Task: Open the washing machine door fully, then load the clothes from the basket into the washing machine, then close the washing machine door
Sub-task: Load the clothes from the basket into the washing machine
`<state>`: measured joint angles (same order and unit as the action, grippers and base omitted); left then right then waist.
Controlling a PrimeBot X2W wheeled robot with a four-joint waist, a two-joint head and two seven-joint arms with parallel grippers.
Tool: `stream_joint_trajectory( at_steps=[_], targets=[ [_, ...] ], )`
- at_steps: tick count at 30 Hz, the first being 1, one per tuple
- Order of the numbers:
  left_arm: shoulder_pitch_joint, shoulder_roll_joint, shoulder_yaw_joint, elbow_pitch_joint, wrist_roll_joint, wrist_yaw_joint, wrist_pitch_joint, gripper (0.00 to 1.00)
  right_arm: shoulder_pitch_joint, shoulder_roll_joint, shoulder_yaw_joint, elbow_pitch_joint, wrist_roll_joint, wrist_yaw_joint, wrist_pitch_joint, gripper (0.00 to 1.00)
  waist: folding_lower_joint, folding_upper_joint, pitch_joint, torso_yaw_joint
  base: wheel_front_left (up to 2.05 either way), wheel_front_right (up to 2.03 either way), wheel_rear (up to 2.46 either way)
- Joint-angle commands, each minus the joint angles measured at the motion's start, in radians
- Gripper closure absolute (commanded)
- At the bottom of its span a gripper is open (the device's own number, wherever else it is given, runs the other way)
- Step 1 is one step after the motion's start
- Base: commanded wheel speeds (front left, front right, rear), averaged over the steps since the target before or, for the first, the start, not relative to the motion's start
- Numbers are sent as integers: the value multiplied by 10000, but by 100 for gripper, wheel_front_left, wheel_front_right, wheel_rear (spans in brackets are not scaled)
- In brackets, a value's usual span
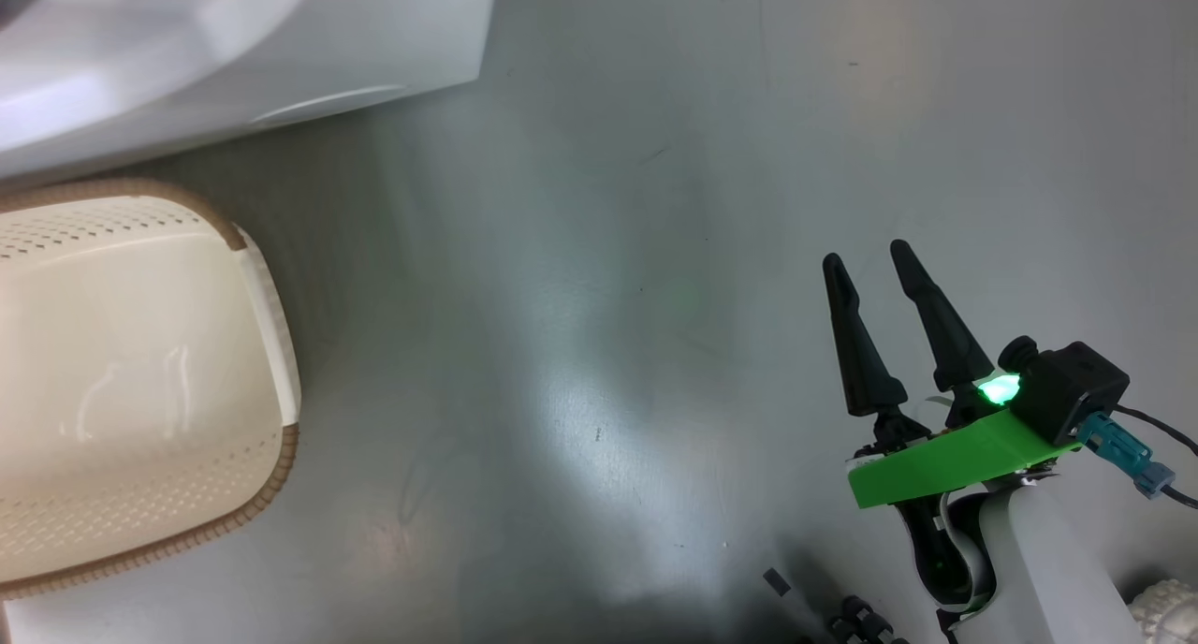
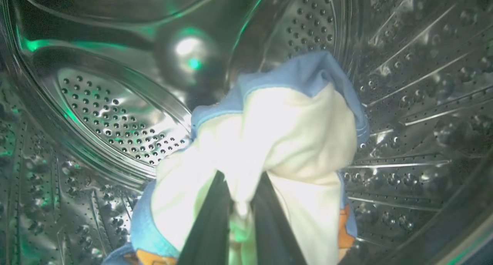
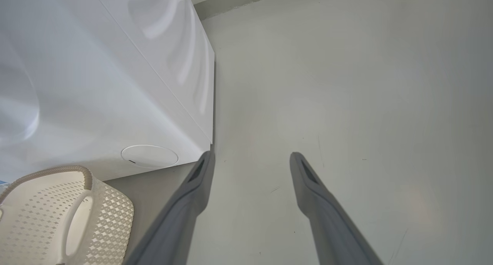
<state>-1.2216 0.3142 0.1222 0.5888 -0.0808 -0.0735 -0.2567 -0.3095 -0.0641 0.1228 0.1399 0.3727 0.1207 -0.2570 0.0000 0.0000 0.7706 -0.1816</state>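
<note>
Steel drum [image 2: 115, 114] surrounding left tool [image 2: 240, 218], which is pinching the clothes [image 2: 277, 141]; right tool [image 1: 875, 260] is hanging spread and empty over floor [image 1: 608, 251].

Long dark fingers [image 1: 856, 344], green bracket [image 1: 955, 457]

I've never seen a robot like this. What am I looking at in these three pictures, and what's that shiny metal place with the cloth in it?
These are three cameras on one two-armed robot. The head camera looks down at the floor: the cream basket looks empty, the white washing machine stands behind it, and the right gripper hangs open with nothing in it. The right wrist camera looks along that gripper's fingers at the same floor. The left wrist camera sits inside the machine's steel drum; there the left gripper pinches the clothes, a cream and light blue bundle, so it is loading them.
</note>
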Motion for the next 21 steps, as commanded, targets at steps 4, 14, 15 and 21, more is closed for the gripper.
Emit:
stream_joint_trajectory(
  at_steps=[4, 14, 15, 21],
  targets=[
    [237, 478, 197, 188, -8, -53, -50, 90, 267, -3, 220, -149, 84, 100, -48, 0, 0, 0, -7, -28, 0, 0, 0],
    [-4, 277, 254, 1224, -182, -109, -50, 0, 144, 22, 233, -82, 70, 100, -48, 0, 0, 0, -143, 178, 0, 0, 0],
    [22, 254, 235, 1265, -168, -114, -50, 0, 127, 24, 223, -75, 68, 100, -48, 0, 0, 0, -176, 194, 0, 0, 0],
    [307, 9, 310, 1255, -229, -55, -51, 0, 86, 31, 102, -47, 56, 100, -48, 0, 0, 0, -477, 322, 0, 0, 0]
  ],
)
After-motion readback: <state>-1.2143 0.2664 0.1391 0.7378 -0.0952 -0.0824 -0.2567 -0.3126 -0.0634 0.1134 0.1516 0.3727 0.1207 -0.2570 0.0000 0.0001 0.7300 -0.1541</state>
